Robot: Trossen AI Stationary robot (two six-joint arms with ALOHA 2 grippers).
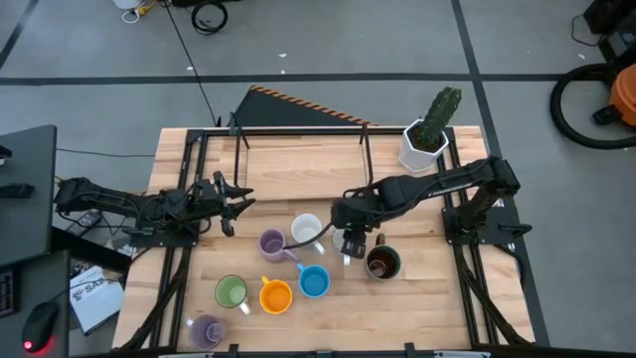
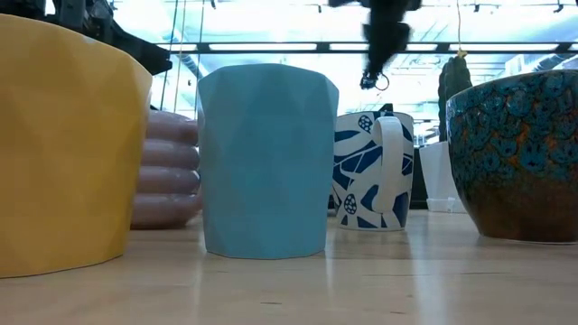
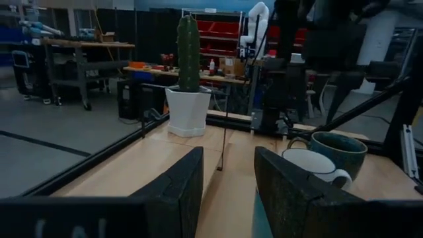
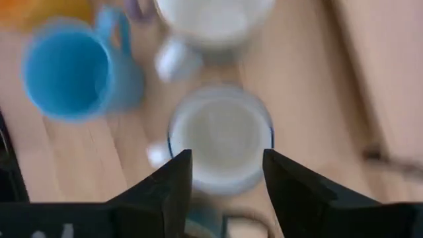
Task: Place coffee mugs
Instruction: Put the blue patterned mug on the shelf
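Several coffee mugs stand upright on the wooden table [image 1: 298, 164]: purple [image 1: 271, 244], white [image 1: 306, 231], blue [image 1: 313, 281], orange [image 1: 275, 295], green [image 1: 232, 291], a second purple [image 1: 206, 331] and dark brown [image 1: 383, 263]. A white mug with a blue pattern [image 2: 370, 171] stands on its base between the white and the dark brown one. My right gripper [image 4: 228, 158] hangs open above it, pointing down, well clear of its rim [image 4: 221, 132]. At the table's left, my left gripper [image 3: 228, 155] waits open and level, with nothing between its fingers.
A white angular pot with a green cactus [image 1: 425, 144] stands at the far right corner. Black frame rails [image 1: 298, 131] run along the table's far edge and sides. Bare wood lies at the far middle of the table.
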